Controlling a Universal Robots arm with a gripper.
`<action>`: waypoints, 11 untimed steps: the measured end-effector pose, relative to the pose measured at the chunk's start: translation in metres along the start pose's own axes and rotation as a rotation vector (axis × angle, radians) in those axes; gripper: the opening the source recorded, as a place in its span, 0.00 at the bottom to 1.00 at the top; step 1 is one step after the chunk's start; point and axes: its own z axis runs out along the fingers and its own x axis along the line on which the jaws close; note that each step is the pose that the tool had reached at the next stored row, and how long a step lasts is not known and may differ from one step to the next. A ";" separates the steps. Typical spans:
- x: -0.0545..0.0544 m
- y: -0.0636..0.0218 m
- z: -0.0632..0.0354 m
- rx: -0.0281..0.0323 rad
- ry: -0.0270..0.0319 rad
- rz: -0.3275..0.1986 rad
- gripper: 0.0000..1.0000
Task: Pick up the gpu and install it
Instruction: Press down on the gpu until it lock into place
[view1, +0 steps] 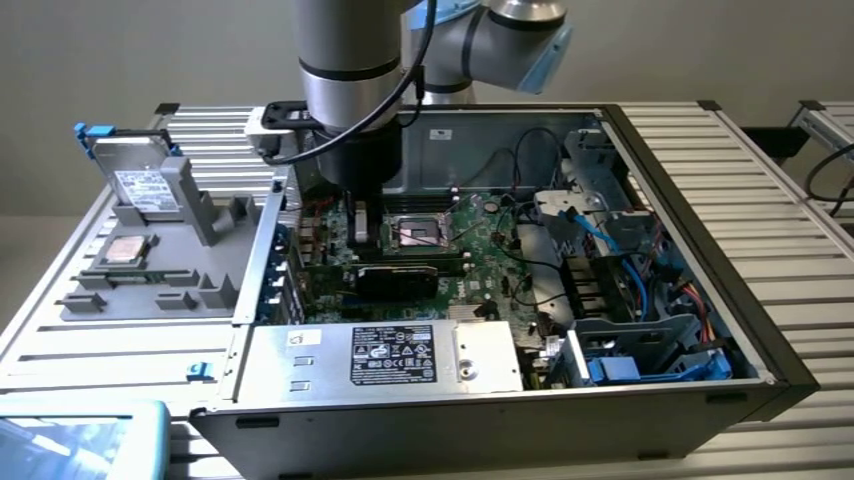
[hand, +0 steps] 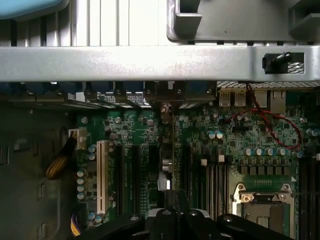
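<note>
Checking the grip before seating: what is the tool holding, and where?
The gpu, seen edge-on, pinched by the shut tool along its edge facing away from the motherboard.

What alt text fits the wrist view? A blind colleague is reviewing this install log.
The thin green circuit-board gpu stands edge-on over the green motherboard, held by the shut black fingers. A white expansion slot lies beside it, a red wire loops past blue capacitors, and the grey metal case wall runs across.

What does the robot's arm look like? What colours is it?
The arm is a thick, round, silvery-grey tube with a black ring around it. Its joint has a light blue cap, and a black cable runs along beside it. Lower down it turns into a black cylinder. The end effector is black too.
</note>
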 end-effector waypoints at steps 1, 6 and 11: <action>0.000 -0.0043 0.0000 -0.0007 0.0001 0.000 0.12; 0.003 -0.0086 0.0048 -0.0107 0.0001 0.000 0.12; 0.006 -0.0106 0.0099 -0.0210 -0.0079 0.000 0.12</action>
